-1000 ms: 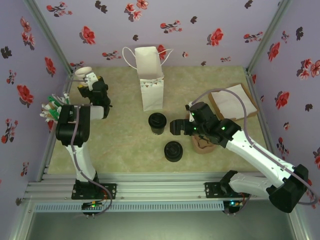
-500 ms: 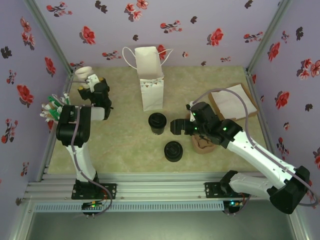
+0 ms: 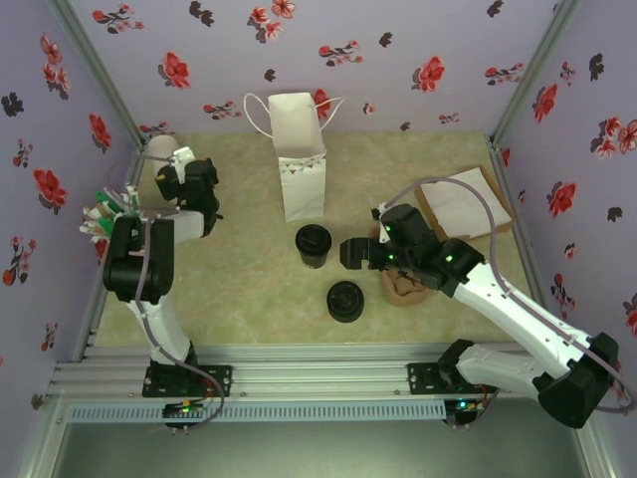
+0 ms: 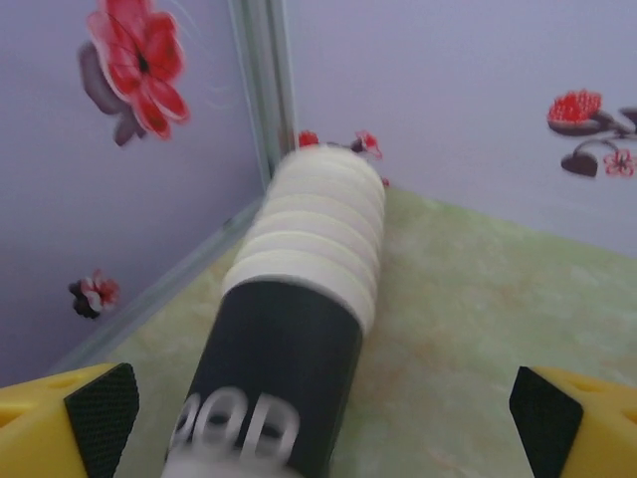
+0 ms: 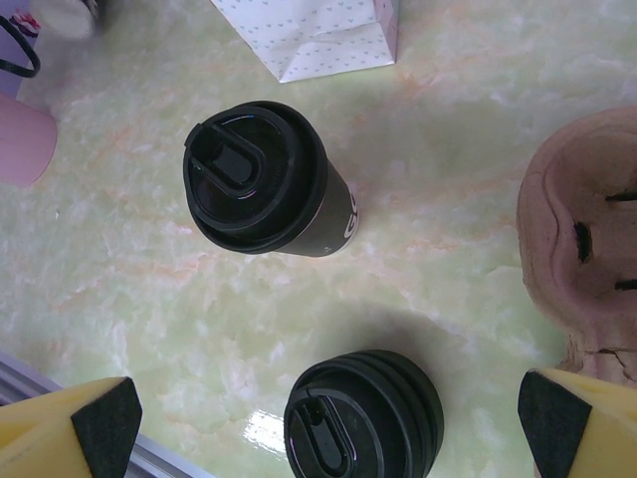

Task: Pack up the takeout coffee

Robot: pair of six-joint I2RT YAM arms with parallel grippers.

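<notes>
Hovering over green marbled tabletop (image 3: 239,284), lilac floral walls (image 3: 398,25) around: left end effector (image 4: 323,418), right end effector (image 5: 330,413) both open.

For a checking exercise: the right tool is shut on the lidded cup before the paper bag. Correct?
No: the right tool is open, short of the lidded cup before the paper bag; the right wrist view shows it.

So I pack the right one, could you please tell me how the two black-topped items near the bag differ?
The lidded cup stands taller, with its side showing; the lid stack is squat, just ridged layers. The cup sits nearer the paper bag. Both are black-topped.
</notes>
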